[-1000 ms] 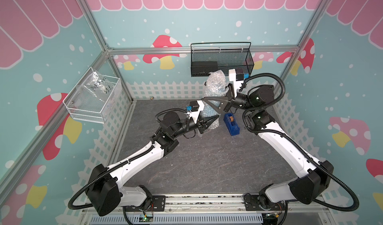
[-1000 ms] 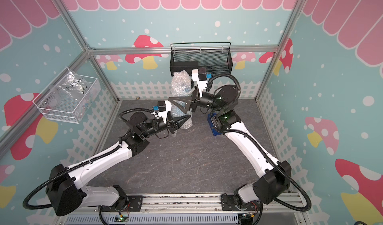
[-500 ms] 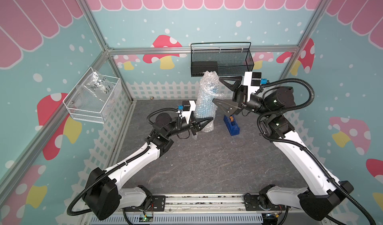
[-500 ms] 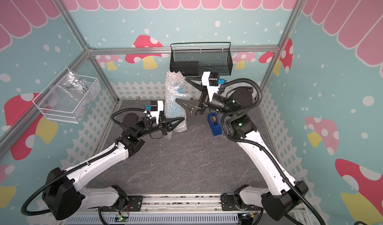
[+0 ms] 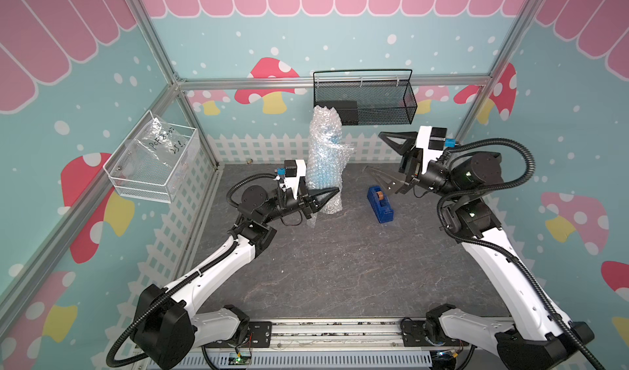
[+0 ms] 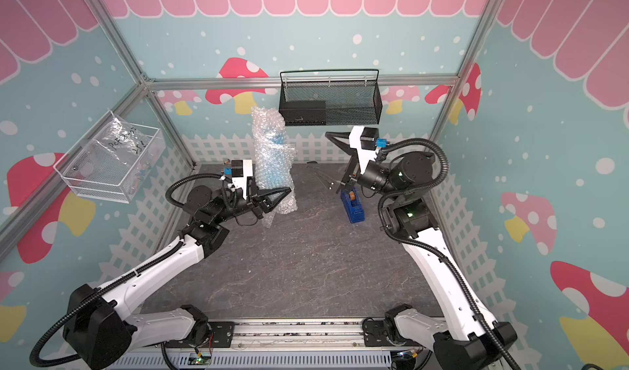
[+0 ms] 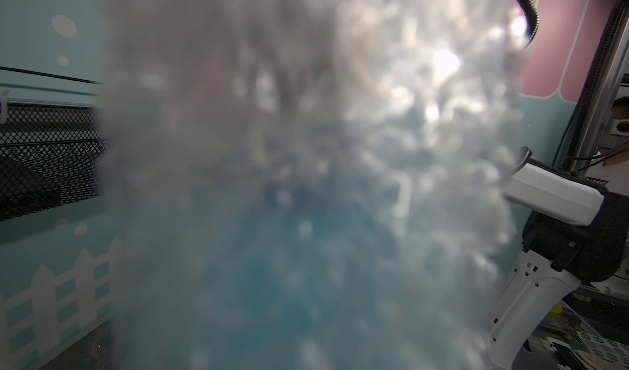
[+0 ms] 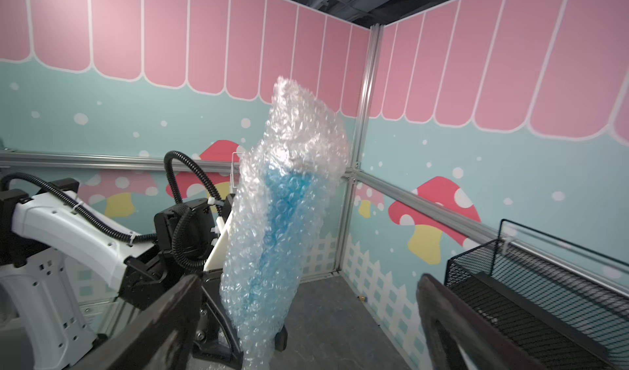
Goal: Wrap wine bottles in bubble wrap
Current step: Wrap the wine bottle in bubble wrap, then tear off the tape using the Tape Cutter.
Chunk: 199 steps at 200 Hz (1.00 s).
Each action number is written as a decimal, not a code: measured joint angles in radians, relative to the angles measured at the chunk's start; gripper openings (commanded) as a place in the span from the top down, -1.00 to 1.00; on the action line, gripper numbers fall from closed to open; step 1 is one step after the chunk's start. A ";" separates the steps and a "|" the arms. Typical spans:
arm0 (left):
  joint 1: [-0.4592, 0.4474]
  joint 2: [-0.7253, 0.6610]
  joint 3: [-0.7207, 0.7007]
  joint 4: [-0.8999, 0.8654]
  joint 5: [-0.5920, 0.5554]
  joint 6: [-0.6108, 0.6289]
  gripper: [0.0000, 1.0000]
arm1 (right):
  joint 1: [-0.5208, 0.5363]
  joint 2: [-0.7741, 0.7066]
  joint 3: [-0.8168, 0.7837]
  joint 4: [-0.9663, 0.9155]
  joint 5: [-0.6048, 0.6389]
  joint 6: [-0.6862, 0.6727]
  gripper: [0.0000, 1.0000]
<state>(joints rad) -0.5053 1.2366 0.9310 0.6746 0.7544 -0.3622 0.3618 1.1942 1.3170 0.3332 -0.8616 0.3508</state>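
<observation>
The blue wine bottle [image 5: 329,136] [image 8: 286,208] stands nearly upright, rolled inside the bubble wrap [image 5: 325,162] [image 6: 272,167] [image 8: 292,140]. The wrap's loose top rises above the bottle's neck. My left gripper [image 5: 332,194] [image 6: 285,192] is shut on the lower end of the wrap, holding the bundle well above the floor. In the left wrist view the blurred bubble wrap [image 7: 306,147] fills the frame and hides the jaws. My right gripper [image 5: 374,152] [image 6: 332,160] [image 8: 308,279] hangs wide open and holds nothing, to the right of the bundle and apart from it.
A dark-blue tape dispenser [image 5: 381,205] [image 6: 354,208] sits on the floor below the right gripper. A black mesh basket [image 5: 367,102] [image 6: 333,99] [image 8: 544,283] hangs on the back wall just behind the bundle. A white wire basket [image 5: 153,167] with a plastic bag hangs on the left wall.
The right gripper has drawn back to the right, away from the bundle's top. The bundle now stands taller and more upright. The left arm has shifted slightly left, still gripping.
</observation>
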 measured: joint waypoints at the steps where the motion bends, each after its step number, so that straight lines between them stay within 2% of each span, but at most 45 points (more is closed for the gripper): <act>1: 0.000 -0.001 0.000 0.000 0.000 0.000 1.00 | 0.000 0.004 -0.003 0.005 -0.005 0.005 -0.99; 26: 0.000 -0.003 0.000 -0.004 0.005 -0.001 1.00 | 0.000 0.055 -0.050 0.050 -0.061 0.065 -0.99; 39: 0.000 -0.005 0.000 -0.014 0.005 0.002 1.00 | -0.002 0.053 -0.036 -0.021 -0.032 0.016 -0.99; 53: 0.000 -0.020 0.000 -0.056 0.002 0.020 1.00 | -0.002 0.046 0.025 -0.166 0.092 -0.085 -0.99; 67: 0.000 -0.050 0.000 -0.123 -0.010 0.052 1.00 | -0.010 0.042 0.104 -0.327 0.294 -0.197 -0.94; 81: 0.000 -0.097 0.000 -0.211 -0.030 0.098 1.00 | -0.054 0.047 0.145 -0.454 0.468 -0.283 -0.79; 95: 0.000 -0.154 0.001 -0.315 -0.054 0.153 1.00 | -0.150 0.071 0.133 -0.557 0.521 -0.333 -0.54; 118: 0.000 -0.250 0.007 -0.482 -0.096 0.243 1.00 | -0.296 0.169 0.026 -0.637 0.441 -0.364 -0.26; 144: 0.014 -0.353 0.015 -0.667 -0.143 0.330 1.00 | -0.404 0.384 -0.020 -0.776 0.289 -0.417 -0.20; 160: 0.033 -0.402 0.017 -0.751 -0.169 0.369 1.00 | -0.448 0.502 -0.002 -0.850 0.195 -0.463 -0.09; 199: 0.084 -0.465 0.009 -0.867 -0.214 0.412 1.00 | -0.487 0.727 0.142 -0.983 0.064 -0.566 -0.05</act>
<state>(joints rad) -0.4217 0.7719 0.9398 -0.1921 0.5404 0.0502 -0.1249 1.9217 1.4593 -0.6495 -0.7975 -0.2157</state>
